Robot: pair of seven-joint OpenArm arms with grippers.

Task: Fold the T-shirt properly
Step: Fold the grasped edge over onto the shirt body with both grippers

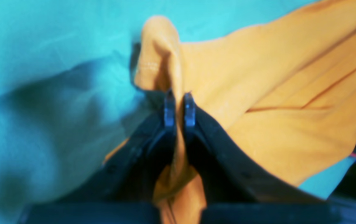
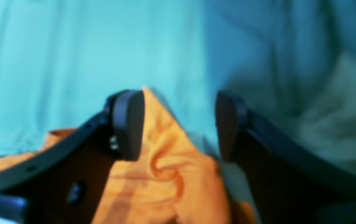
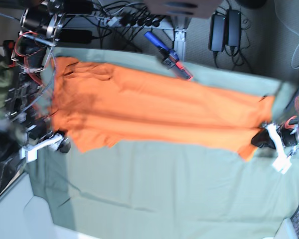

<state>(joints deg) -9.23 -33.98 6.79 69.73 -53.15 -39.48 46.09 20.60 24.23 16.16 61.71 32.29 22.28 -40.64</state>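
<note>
Two arms work at opposite ends of the T-shirt (image 3: 154, 112), which lies stretched lengthwise across the far half of the table cloth (image 3: 154, 194), a pale green sheet covering the table. The orange garment runs nearly from one short edge of the table to the other, lying mostly flat with shallow lengthwise creases; the near half of the cloth is bare. Left gripper (image 1: 179, 107): jaws drawn together and clamped on a pinched fold of the T-shirt, orange fabric squeezed between the fingertips and bunching up beyond them; in the base view this gripper (image 3: 263, 138) sits at the shirt's corner by the right-hand edge. Right gripper (image 2: 179, 124): jaws standing well apart, a rumpled orange corner lying below and beyond the gap, both pads clear of the cloth; no grip visible. In the base view this gripper (image 3: 60, 142) sits at the shirt's near corner by the left-hand edge. Both wrist views blurred.
</note>
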